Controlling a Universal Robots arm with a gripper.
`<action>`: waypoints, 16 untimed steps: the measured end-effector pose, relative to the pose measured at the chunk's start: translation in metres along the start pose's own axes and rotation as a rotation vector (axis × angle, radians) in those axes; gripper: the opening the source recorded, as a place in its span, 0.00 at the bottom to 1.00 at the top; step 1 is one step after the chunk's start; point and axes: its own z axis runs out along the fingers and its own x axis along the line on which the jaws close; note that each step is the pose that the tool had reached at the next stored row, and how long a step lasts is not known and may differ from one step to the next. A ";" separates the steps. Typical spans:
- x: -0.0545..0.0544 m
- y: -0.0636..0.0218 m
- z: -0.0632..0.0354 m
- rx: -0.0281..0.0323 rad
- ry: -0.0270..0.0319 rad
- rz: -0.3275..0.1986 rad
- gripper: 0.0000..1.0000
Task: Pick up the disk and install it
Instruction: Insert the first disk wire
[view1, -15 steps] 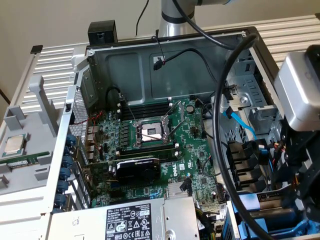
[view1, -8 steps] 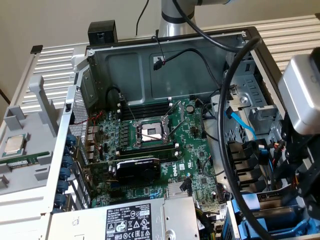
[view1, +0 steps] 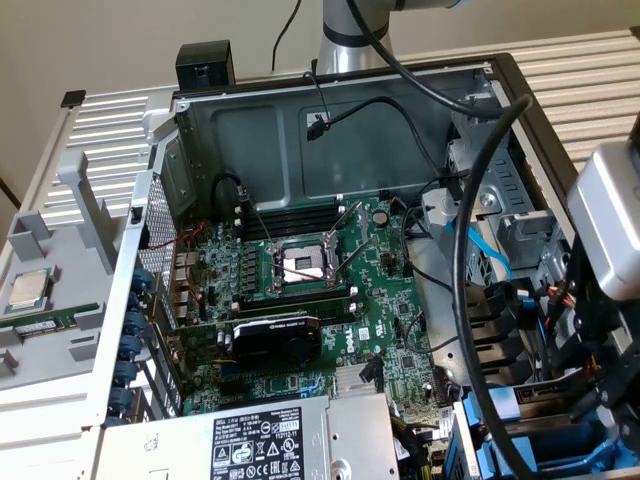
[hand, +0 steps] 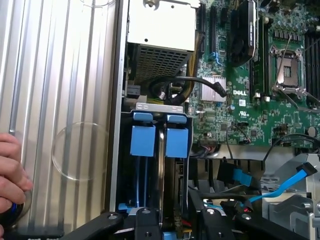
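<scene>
Black links of the hand (hand: 175, 226) lie closest to the wrist camera, straddling the drive bay at one corner of the open computer case (view1: 330, 120). Neither view shows whether the hand is clamped on something or loose. Just beyond the links sits the disk (hand: 177, 142), down in the bay. Two blue tabs show side by side with a dark slot between them, and it cannot be told whether both belong to one carrier. The disk's metal body is hidden. In the exterior view the hand hangs at the exterior view's right, directly over that blue frame. Beside the case, a person's fingers (hand: 10, 170) rest on the ribbed metal bench (hand: 65, 75), apart from the hand. Near the bay, flat blue cables (hand: 280, 187) trail among black wires. Further in, the silver power supply (hand: 160, 30) lies next to the bay, with the green motherboard (hand: 250, 100) spread across the case floor. A black graphics card (view1: 275, 340) stands in its slot on the board, and past it the processor socket (view1: 300, 265) lies open with its lever raised. Outside the case, on the exterior view's left, a grey tray (view1: 60, 250) carries a small square processor chip (view1: 28, 290) and a green memory stick (view1: 50, 322) just beside it. Behind the case's far wall rises the grey column of the arm (view1: 345, 35).
</scene>
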 end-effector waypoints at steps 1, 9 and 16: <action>0.000 -0.0001 0.0006 -0.0011 0.0001 -0.006 0.36; 0.001 -0.0014 0.0022 -0.0111 -0.0076 -0.060 0.36; 0.002 -0.0049 0.0048 -0.0135 -0.0131 -0.075 0.36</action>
